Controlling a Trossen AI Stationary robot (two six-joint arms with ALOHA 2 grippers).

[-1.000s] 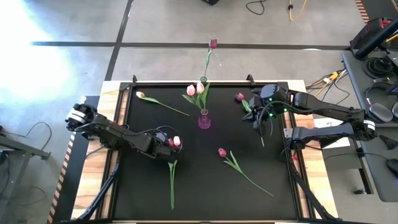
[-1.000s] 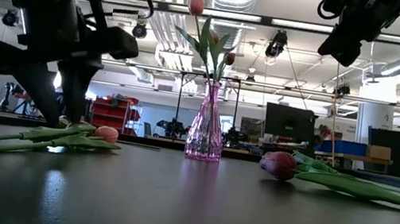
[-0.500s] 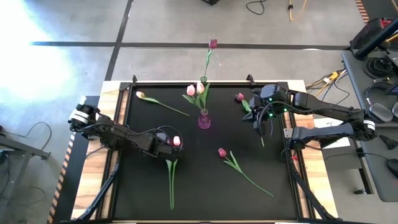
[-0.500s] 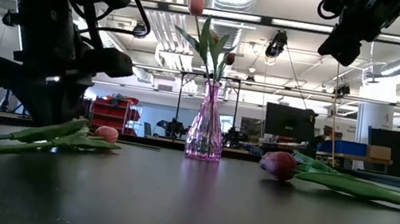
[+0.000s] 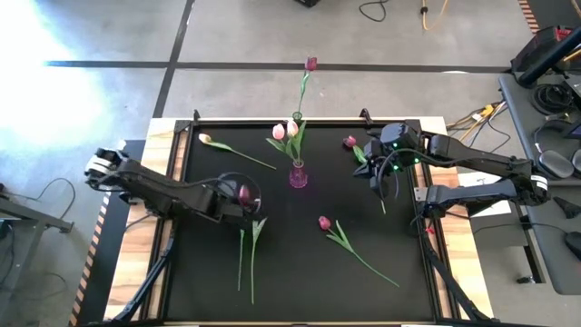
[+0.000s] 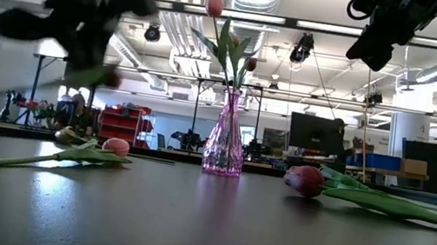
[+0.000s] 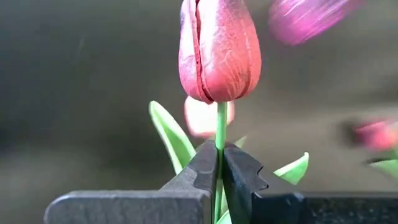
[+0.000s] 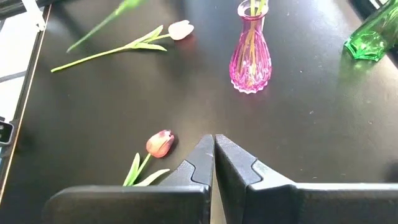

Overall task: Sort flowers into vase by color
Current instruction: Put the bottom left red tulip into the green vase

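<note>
My left gripper (image 5: pixel 245 195) hangs over the table's middle left, shut on a maroon tulip (image 7: pixel 217 50). Under it a pink tulip (image 6: pixel 115 147) lies flat on the table, its stem (image 5: pixel 253 263) running toward the near edge. The pink vase (image 5: pixel 298 175) holds two pink tulips (image 5: pixel 285 130). The green vase (image 5: pixel 297 116) behind it holds one maroon tulip (image 5: pixel 311 64). Another maroon tulip (image 5: pixel 324 222) lies right of centre. My right gripper (image 8: pixel 213 138) hovers shut over the far right with nothing between its fingers. My left gripper pinches the maroon tulip's stem just below the head (image 7: pixel 219 134) between its two fingers (image 7: pixel 205 162). The head stands out right past the fingertips. The stem (image 6: pixel 89 76) slants off below the gripper, clear of the table in the low view.
A pale yellow tulip (image 5: pixel 205 139) lies at the far left of the mat. A maroon tulip (image 5: pixel 349 142) shows beside my right arm. Raised black rails (image 5: pixel 182 182) frame the mat. The near half of the mat has room between the lying stems.
My left gripper has shut on the maroon tulip's stem and gone up and a little toward the far edge. The tulip has come off the table with it, its stem swinging. The pink tulip beside it has stayed on the table.
</note>
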